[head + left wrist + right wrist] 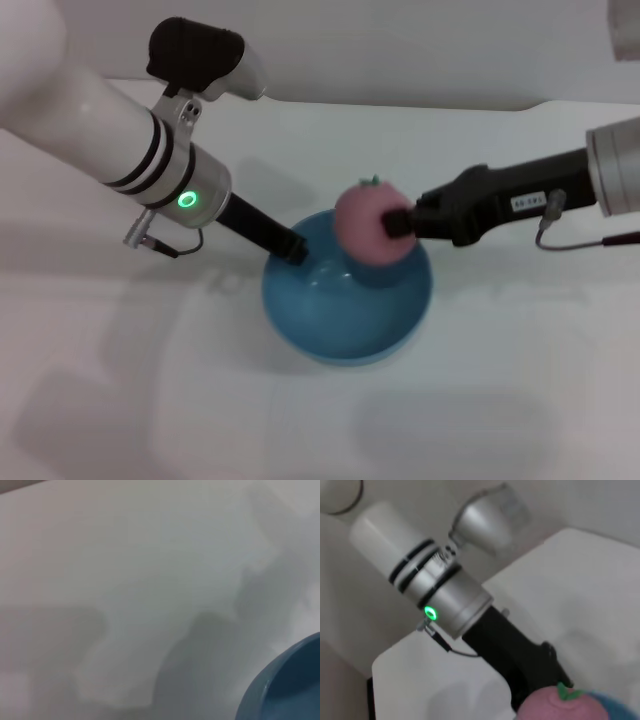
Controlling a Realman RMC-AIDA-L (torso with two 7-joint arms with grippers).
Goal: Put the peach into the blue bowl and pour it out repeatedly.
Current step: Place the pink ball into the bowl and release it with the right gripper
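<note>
Pinching peach over blue bowl, right tool; white table.

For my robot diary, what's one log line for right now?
right gripper: shut on peach, over blue bowl | left gripper: at bowl rim

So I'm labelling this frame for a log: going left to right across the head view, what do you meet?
Left end effector at the rim, blue bowl, peach, right end effector shut on the peach.
</note>
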